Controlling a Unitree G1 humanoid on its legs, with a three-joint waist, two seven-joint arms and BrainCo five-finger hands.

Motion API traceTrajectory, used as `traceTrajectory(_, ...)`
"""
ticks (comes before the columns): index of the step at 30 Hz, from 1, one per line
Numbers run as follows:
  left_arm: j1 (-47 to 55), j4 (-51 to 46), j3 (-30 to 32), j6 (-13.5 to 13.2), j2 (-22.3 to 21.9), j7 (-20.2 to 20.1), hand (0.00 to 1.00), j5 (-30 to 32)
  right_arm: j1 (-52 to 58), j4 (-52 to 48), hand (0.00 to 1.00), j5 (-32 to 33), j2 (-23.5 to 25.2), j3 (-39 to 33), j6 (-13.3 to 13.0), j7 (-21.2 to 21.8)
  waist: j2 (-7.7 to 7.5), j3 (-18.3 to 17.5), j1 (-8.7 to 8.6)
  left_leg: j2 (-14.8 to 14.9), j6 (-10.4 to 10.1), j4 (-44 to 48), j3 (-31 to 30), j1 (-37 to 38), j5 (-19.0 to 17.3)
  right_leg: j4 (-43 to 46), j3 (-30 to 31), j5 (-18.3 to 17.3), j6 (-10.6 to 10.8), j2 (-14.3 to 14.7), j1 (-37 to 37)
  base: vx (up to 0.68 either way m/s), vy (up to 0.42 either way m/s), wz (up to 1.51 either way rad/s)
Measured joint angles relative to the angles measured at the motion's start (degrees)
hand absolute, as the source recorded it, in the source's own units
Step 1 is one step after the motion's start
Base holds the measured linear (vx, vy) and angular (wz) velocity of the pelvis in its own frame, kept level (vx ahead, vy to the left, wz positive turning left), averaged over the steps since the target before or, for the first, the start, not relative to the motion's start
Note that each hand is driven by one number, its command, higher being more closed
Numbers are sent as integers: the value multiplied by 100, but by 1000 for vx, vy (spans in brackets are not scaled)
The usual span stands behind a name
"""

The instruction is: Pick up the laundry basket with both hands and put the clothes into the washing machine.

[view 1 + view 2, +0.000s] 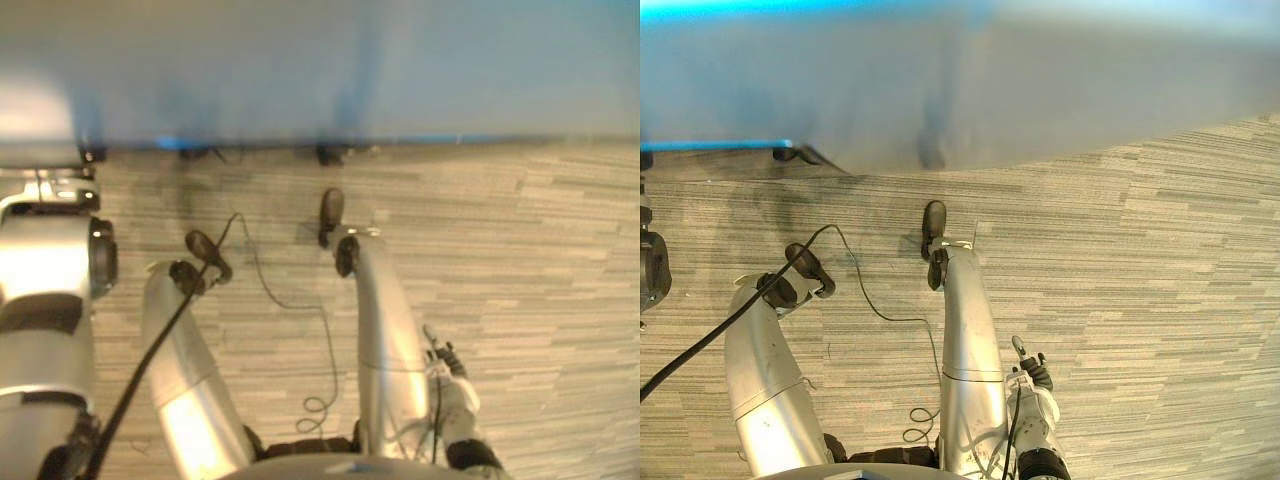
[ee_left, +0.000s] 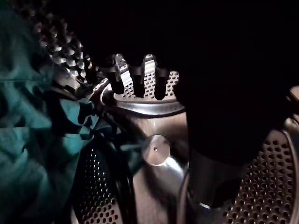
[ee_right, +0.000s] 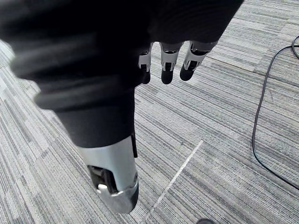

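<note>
Teal clothes (image 2: 32,140) lie bunched against the wall of the washing machine's perforated steel drum (image 2: 261,182). My left hand (image 2: 136,81) is inside the drum. Its dark-tipped fingers are spread and relaxed beside the cloth and hold nothing, with the thumb (image 2: 208,186) apart from them. My right hand (image 3: 169,53) hangs over the grey carpet (image 3: 224,140) with its fingers loose and empty. In the right eye view it shows low at my right side (image 1: 1032,390).
A broad grey-blue surface (image 1: 320,70) spans the top of the eye views, and my left arm (image 1: 45,300) reaches forward under it. A round steel hub (image 2: 155,149) sits in the drum. Striped carpet (image 1: 1180,280) stretches away to the right.
</note>
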Motion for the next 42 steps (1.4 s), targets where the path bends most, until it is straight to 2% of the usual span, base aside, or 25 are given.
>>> traceTrajectory(7,1577,-1010,514,-54,-75,54,0,-189,20,1,0,-41,-10,8,4,109,1,0,38,0,-12,68,-31,0,-9,154,-3,-97,-17,-23,-25,-15,-7,3)
traceTrajectory(9,2200,-1435,690,-114,-298,104,0,-469,45,-3,0,-48,-13,8,11,107,6,8,93,-1,-42,157,-88,-22,-39,308,-9,-184,-36,-38,-50,-12,-17,8)
traceTrajectory(15,3582,-2325,1008,-235,-920,285,0,-694,80,-12,0,-54,-21,2,31,91,9,11,147,-49,-94,244,-217,-108,-61,554,-48,-356,-106,-103,-139,-23,-23,10)
traceTrajectory(20,4610,-3400,1148,-382,-1385,312,0,-852,114,-50,0,-59,-14,-48,52,68,26,20,206,-86,-104,267,-299,-122,-57,595,-51,-364,-112,-103,-135,-5,-4,1)
traceTrajectory(21,4896,-3673,1152,-451,-1585,311,0,-909,121,-64,0,-68,-15,-90,99,66,62,41,245,-89,-90,245,-301,-86,-42,576,-55,-347,-85,-104,-92,-3,-10,3)
traceTrajectory(25,5620,-4130,1129,-579,-2373,255,0,-921,127,-191,0,-284,-28,-111,134,64,137,85,322,-220,-115,-194,-196,364,179,243,-83,-238,-123,-176,311,5,-22,14)
traceTrajectory(29,6794,-4118,1065,-632,-3215,-16,0,-918,139,-138,0,-511,74,-140,130,81,187,61,420,-409,-181,-1237,45,1908,469,-608,-235,-134,-123,-202,1807,23,-64,20)
traceTrajectory(31,7227,-3926,931,-706,-3451,-267,0,-915,148,37,0,-609,86,-167,127,95,224,25,493,-523,-135,-1850,203,2687,623,-1168,-281,-12,-82,-190,2560,51,-64,17)
traceTrajectory(32,7461,-3548,816,-713,-3604,-441,0,-913,214,111,0,-727,39,-208,129,98,352,-97,518,-596,-120,-2200,217,3073,716,-1567,-373,102,-55,-184,3006,92,-1,10)
traceTrajectory(35,7895,-2350,789,-599,-3959,-750,0,-902,311,327,0,-737,14,-238,188,99,494,-483,521,-785,-107,-2894,391,3975,872,-2268,-392,314,37,-179,3897,121,32,7)
traceTrajectory(36,8062,-1744,858,-474,-4125,-863,0,-834,402,382,0,-791,21,-285,220,100,542,-675,525,-827,-104,-3150,501,4402,893,-2550,-390,366,86,-179,4299,168,70,-3)
traceTrajectory(38,8260,-769,1068,-274,-4251,-1029,0,-601,512,507,0,-970,113,-390,266,102,553,-1023,512,-921,-106,-3557,639,5013,949,-2983,-388,479,147,-181,4887,172,77,-5)
traceTrajectory(40,8287,385,1833,-7,-4309,-1196,0,184,710,606,0,-1212,272,-690,287,106,572,-1554,480,-1023,-125,-4140,794,5675,1063,-3662,-477,667,204,-176,5598,199,68,4)
traceTrajectory(42,8294,932,2368,91,-4336,-1260,0,622,795,716,0,-1421,313,-803,365,110,572,-1887,473,-1119,-180,-4591,920,6094,1168,-4213,-481,845,207,-149,6025,159,44,-5)
